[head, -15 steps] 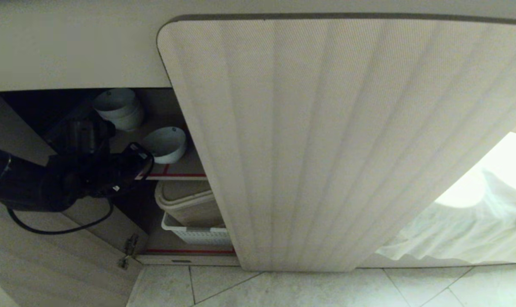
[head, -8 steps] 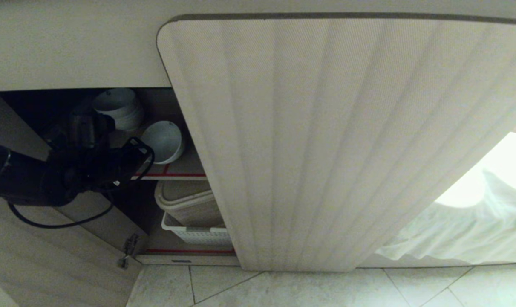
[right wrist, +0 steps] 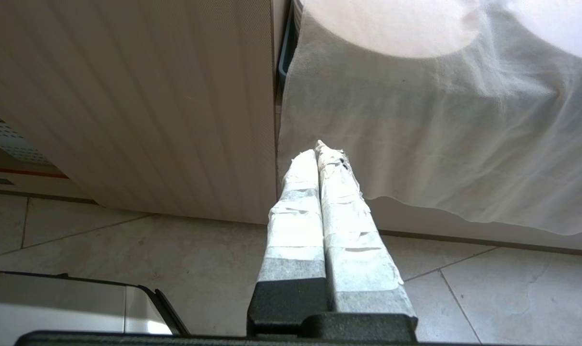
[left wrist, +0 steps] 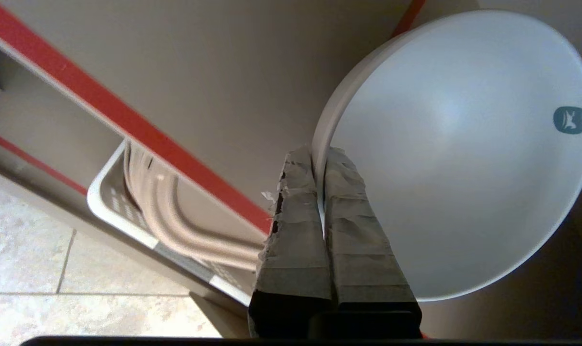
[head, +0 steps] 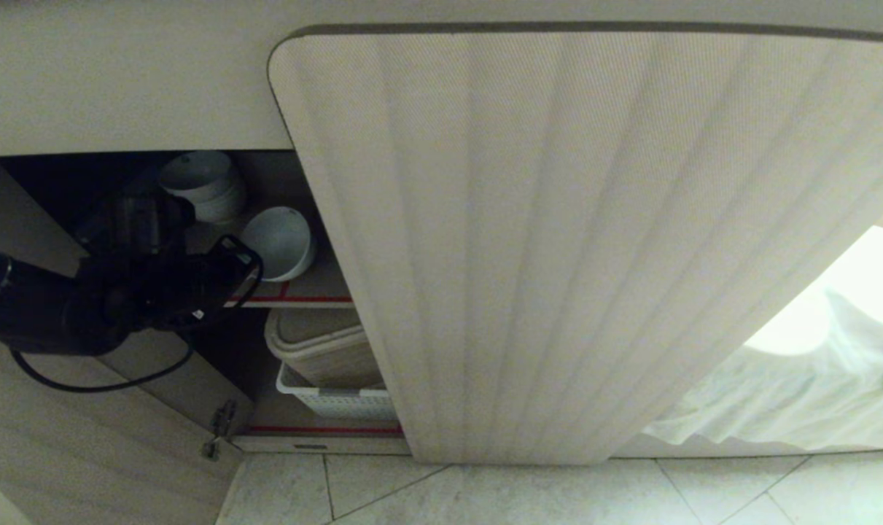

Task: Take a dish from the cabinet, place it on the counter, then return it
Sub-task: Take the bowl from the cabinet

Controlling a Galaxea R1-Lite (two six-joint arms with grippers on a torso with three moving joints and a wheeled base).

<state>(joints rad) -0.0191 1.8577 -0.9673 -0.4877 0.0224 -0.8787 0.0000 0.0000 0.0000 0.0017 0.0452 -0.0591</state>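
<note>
The dish (head: pixel 279 240) is a small white bowl on the cabinet's upper shelf (head: pixel 306 299), tipped so its hollow faces outward. My left gripper (head: pixel 251 257) reaches into the open cabinet and is shut on the dish's near rim. In the left wrist view the taped fingers (left wrist: pixel 295 202) pinch the thin rim of the dish (left wrist: pixel 459 158), one inside and one outside, with the left gripper (left wrist: pixel 318 154) closed tight. The right gripper (right wrist: pixel 322 150) hangs shut and empty in front of the closed fluted door (right wrist: pixel 142 105). The counter's top is out of view.
A stack of like white bowls (head: pixel 202 186) stands behind the dish. Below the shelf a white basket (head: pixel 335 399) holds beige tubs. The closed fluted door (head: pixel 558 255) is to the right, the open door (head: pixel 84 452) lower left. White cloth (head: pixel 798 394) hangs at right.
The left gripper's jaws have shut on the dish's rim. The dish has tipped up from lying flatter on the shelf and shifted slightly left. The arm has barely moved.
</note>
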